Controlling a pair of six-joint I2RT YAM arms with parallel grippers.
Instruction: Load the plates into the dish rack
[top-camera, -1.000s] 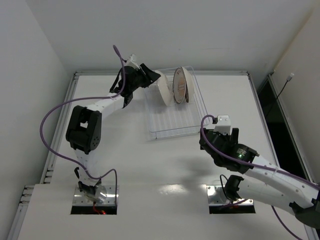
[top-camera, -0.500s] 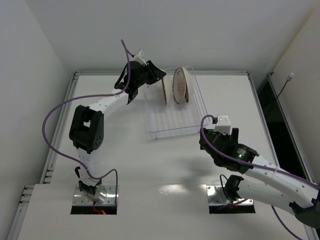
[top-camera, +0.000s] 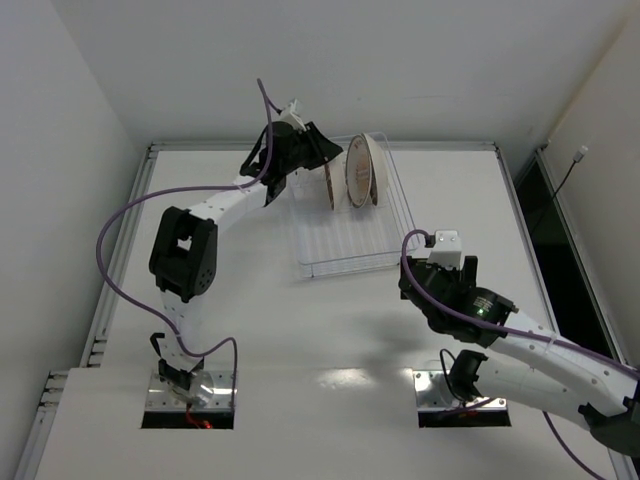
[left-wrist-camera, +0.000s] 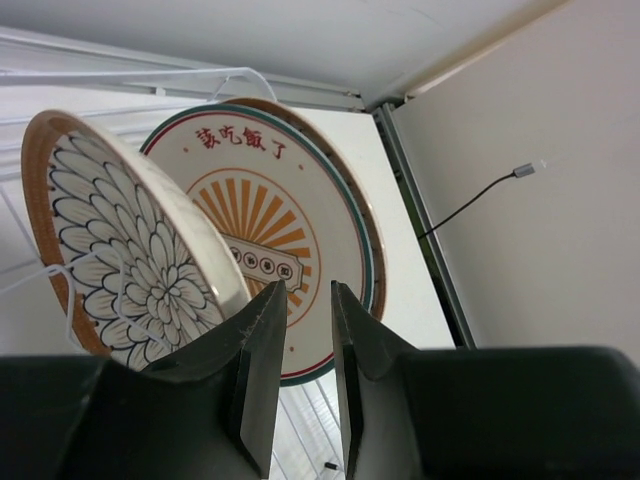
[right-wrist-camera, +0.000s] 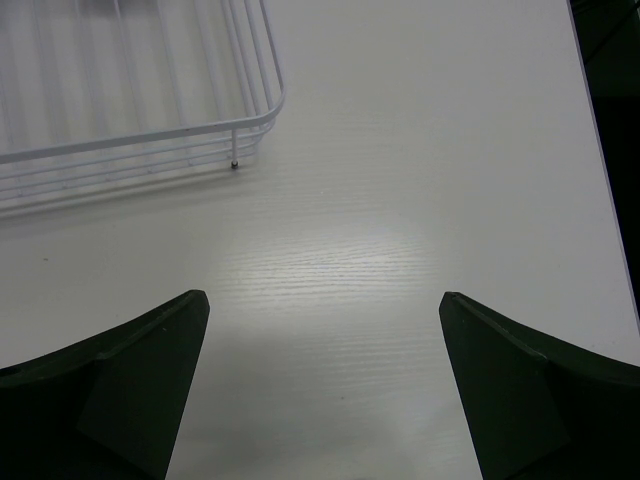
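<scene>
The white wire dish rack (top-camera: 345, 264) stands at the back middle of the table. Three plates stand upright in its far end. The white petal-patterned plate (top-camera: 330, 183) is leftmost, then the orange sunburst plate (top-camera: 355, 172), then a third plate (top-camera: 376, 165) whose pattern I cannot see. The left wrist view shows the petal plate (left-wrist-camera: 130, 250) in front of the sunburst plate (left-wrist-camera: 290, 210). My left gripper (top-camera: 322, 152) hangs just above and left of the petal plate, jaws narrowly apart and empty (left-wrist-camera: 308, 288). My right gripper (top-camera: 425, 285) is wide open and empty (right-wrist-camera: 325, 300) over bare table.
The rack's near right corner (right-wrist-camera: 235, 130) lies just ahead and left of my right gripper. The near part of the rack holds no plates. The back wall and the raised table edge (top-camera: 320, 145) run close behind the rack. A dark gap (top-camera: 545, 230) borders the table's right side.
One second ago the petal plate stood tilted by my left gripper at the rack's left edge. The plate now stands upright in the rack, and the gripper has moved right but is still at its rim.
</scene>
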